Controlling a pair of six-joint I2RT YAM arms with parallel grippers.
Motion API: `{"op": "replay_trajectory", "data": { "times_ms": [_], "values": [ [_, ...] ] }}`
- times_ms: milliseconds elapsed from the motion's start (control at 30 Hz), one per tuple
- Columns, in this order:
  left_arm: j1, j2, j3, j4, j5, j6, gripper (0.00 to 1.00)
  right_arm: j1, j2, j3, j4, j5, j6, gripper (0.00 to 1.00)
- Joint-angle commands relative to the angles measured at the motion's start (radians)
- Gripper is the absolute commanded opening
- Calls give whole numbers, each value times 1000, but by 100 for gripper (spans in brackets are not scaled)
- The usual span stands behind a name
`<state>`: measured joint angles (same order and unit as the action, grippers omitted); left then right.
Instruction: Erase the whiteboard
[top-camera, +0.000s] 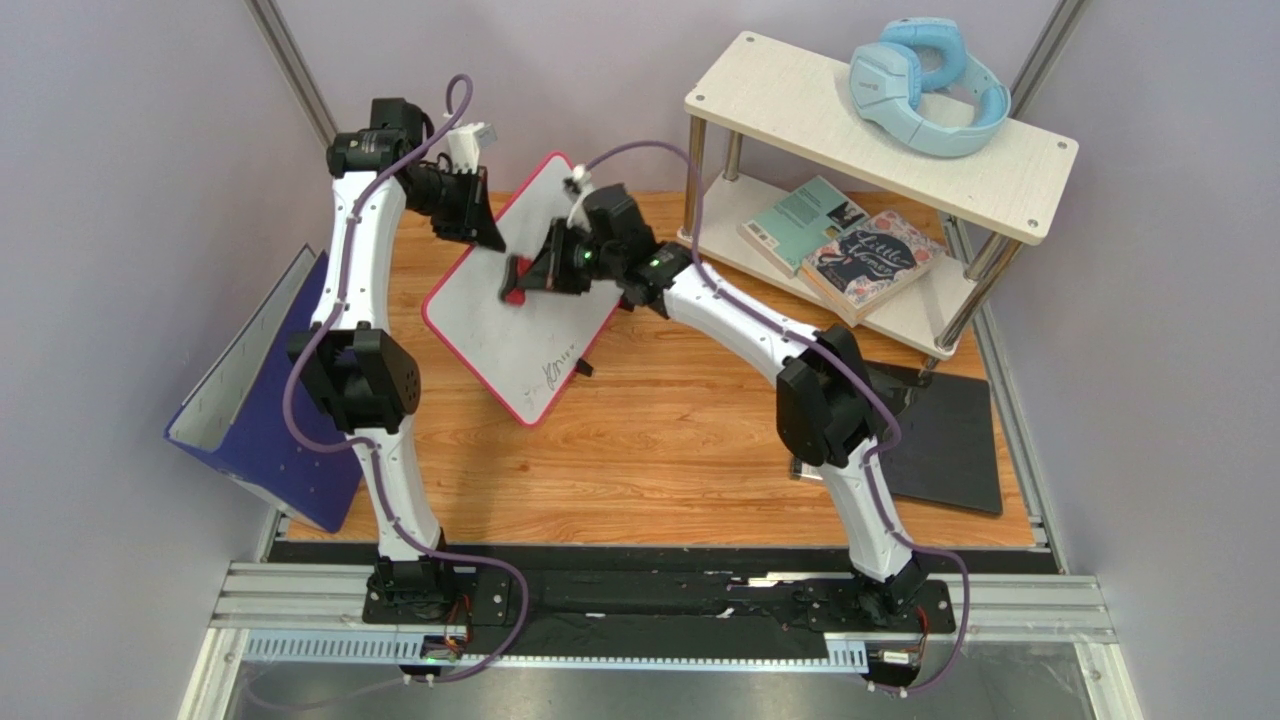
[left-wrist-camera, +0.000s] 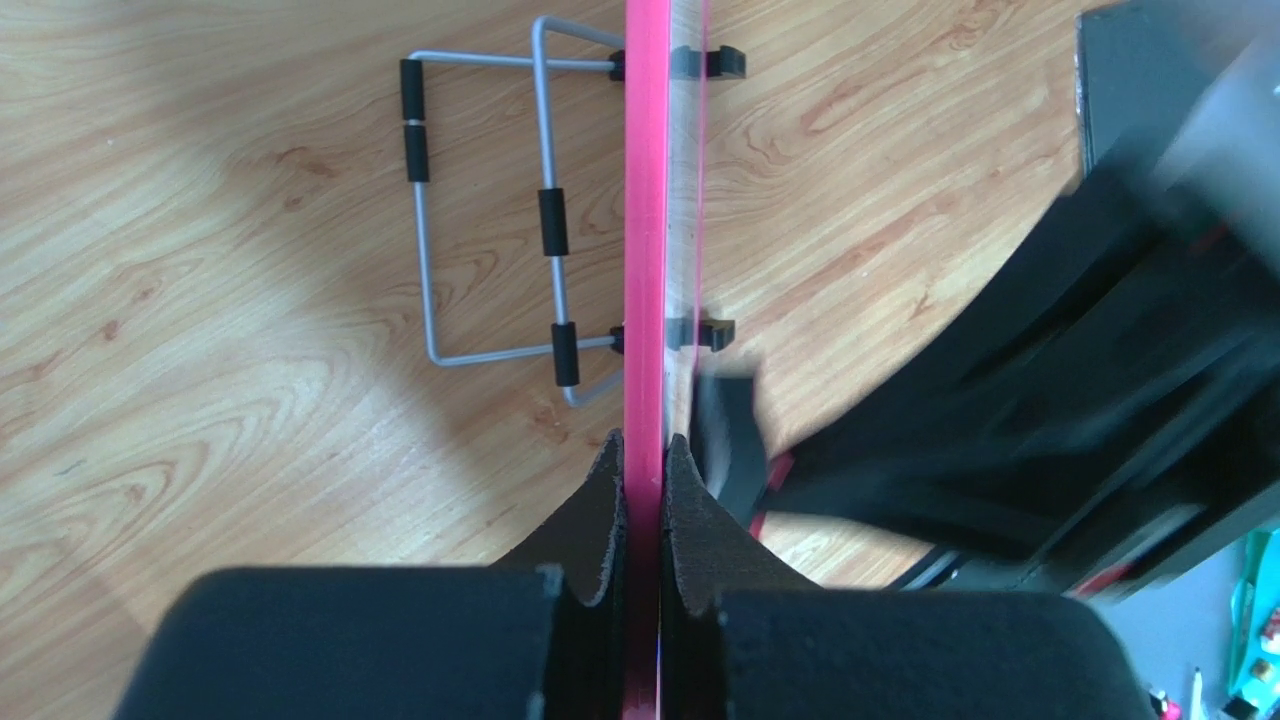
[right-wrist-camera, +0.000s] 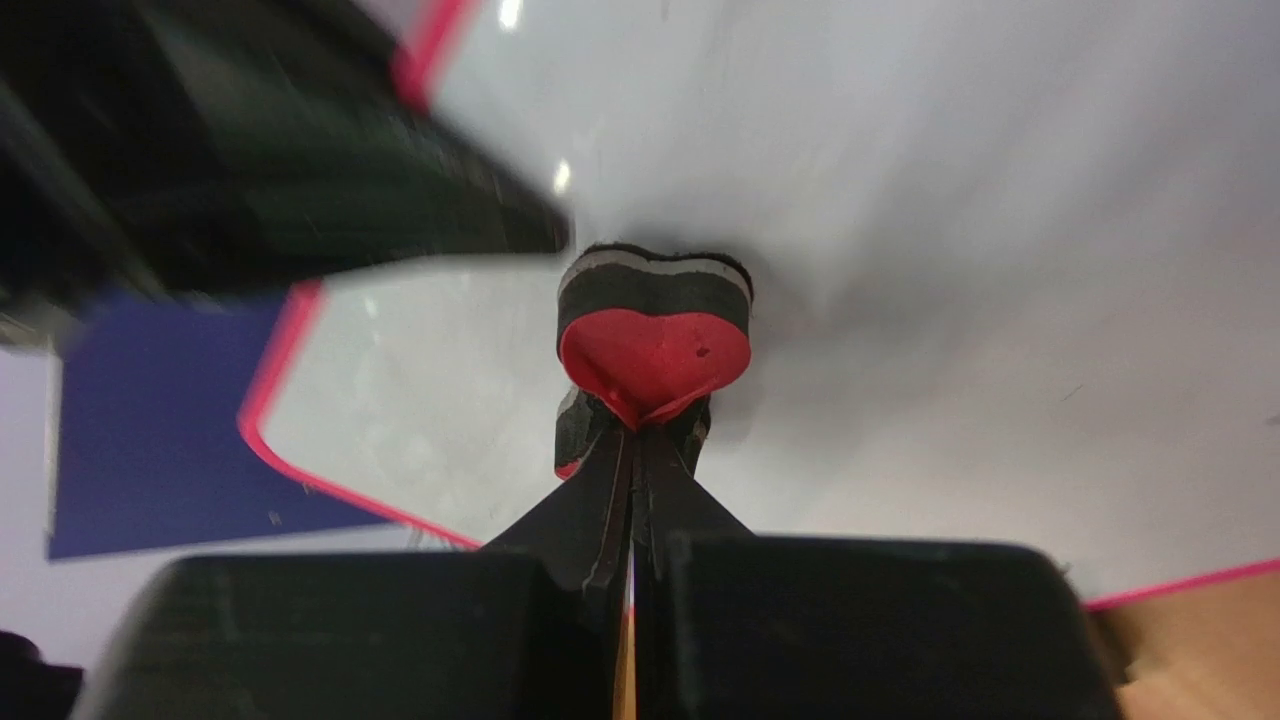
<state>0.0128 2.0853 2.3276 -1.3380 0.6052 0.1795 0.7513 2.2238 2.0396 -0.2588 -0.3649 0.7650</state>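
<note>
Both arms on the white, pink-rimmed whiteboard (top-camera: 511, 323)!
Left end effector (left-wrist-camera: 643, 465) clamps its rim; right end effector (right-wrist-camera: 639, 450) grips a red heart-shaped eraser (right-wrist-camera: 654, 342) against its face.

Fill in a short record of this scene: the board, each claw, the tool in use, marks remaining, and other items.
Board: whiteboard, pink-edged, tilted up from the wooden table
Left claw: shut on the whiteboard's edge
Right claw: shut on the heart-shaped eraser, against the board's white face
Marks remaining: scribble near the board's near corner
Elsewhere: blue folder, black mat, shelf with headphones and books
</note>
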Motion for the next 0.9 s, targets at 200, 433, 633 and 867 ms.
{"op": "replay_trajectory", "data": {
  "times_ms": [200, 433, 633, 867],
  "values": [
    [-36, -8, -24, -1, -73, 57, 0, -162, 91, 241, 127, 103, 112, 0],
    [-36, -8, -25, -1, -76, 60, 0, -158, 215, 332, 90, 47, 152, 0],
    [-36, -10, -30, 0, -76, 58, 0, -141, 172, 188, 110, 60, 149, 0],
    [-36, -19, -30, 0, -79, 60, 0, -139, 114, -82, 127, 50, 149, 0]
  ]
}}
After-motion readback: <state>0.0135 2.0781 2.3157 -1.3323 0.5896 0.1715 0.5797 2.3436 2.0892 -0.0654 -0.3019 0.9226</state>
